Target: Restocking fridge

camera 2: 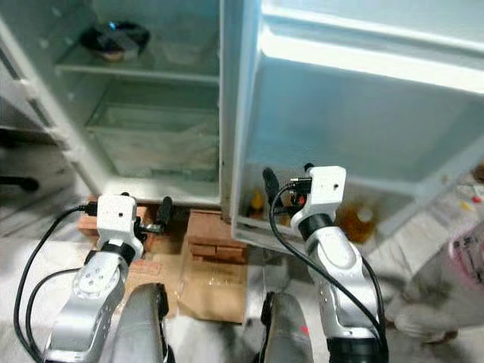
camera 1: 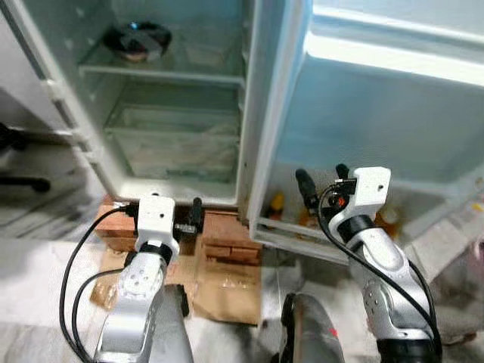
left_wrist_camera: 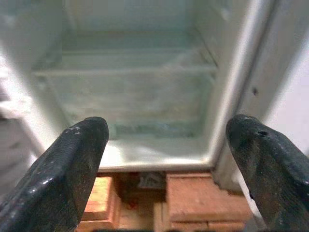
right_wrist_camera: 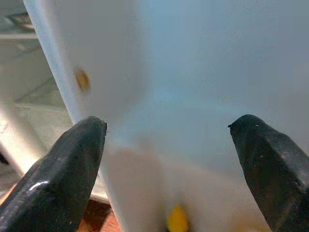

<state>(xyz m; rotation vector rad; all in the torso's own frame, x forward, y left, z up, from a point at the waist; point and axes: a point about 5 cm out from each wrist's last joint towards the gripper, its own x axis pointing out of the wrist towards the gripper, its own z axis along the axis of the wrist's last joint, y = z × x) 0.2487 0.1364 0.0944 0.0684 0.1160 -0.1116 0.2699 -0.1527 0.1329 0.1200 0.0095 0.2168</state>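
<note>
The fridge (camera 1: pixel 174 113) stands open, its lower shelves bare; bottles (camera 1: pixel 277 204) sit in the door's bottom rack. The left claw (left_wrist_camera: pixel 164 169) and right claw (right_wrist_camera: pixel 169 169) are spread and empty, so restocking appears barely begun.

Silver jointed arms, white boxy wrist housings, black looping cables. Left claw (camera 1: pixel 195 214) and right claw (camera 1: pixel 324 181): long black fingers.

We see a fridge (camera 1: pixel 181 189) lined in smooth, glossy white plastic, its shelf (camera 1: pixel 162 73) clear like glass. The door (camera 1: pixel 393 113) is equally glossy. Beneath sit rough, matt reddish bricks (camera 1: pixel 231 238) on creased brown cardboard (camera 1: pixel 227 291). Our arms are brushed silver metal, their fingers (left_wrist_camera: pixel 63 179) matt black, slightly scuffed rubber.
</note>
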